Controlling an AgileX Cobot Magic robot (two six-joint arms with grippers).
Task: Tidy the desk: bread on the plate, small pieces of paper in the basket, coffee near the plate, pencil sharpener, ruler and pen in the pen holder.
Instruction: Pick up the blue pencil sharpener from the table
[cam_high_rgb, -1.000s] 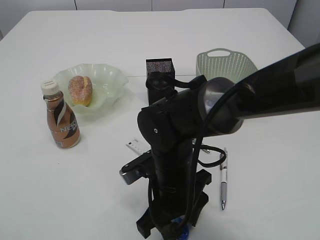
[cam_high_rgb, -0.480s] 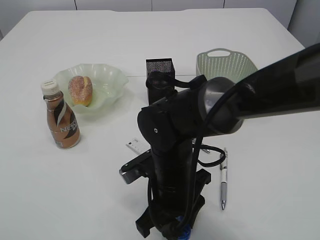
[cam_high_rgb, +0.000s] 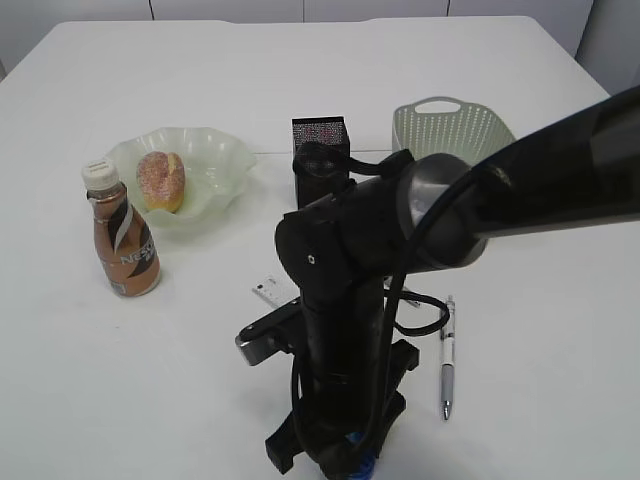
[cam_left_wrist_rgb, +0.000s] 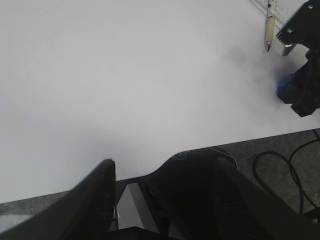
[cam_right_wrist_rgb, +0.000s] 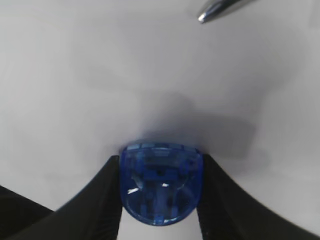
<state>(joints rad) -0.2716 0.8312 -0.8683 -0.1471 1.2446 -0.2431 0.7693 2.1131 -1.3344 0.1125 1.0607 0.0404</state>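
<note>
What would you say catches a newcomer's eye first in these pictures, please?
The big black right arm fills the front middle of the exterior view, reaching down to the near desk edge. There the right gripper is closed on a translucent blue pencil sharpener, seen large in the right wrist view. Behind, at the left, the bread sits in the wavy green plate with the coffee beside it.

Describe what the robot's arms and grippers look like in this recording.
The right arm is glossy black, tube-shaped, with a rounded grey-black joint housing. A black cable loops beside its wrist, where a silver-edged camera block sticks out. Its fingers are matte black and flat. The left gripper's fingers look similarly black, with ribbed edges.
</note>
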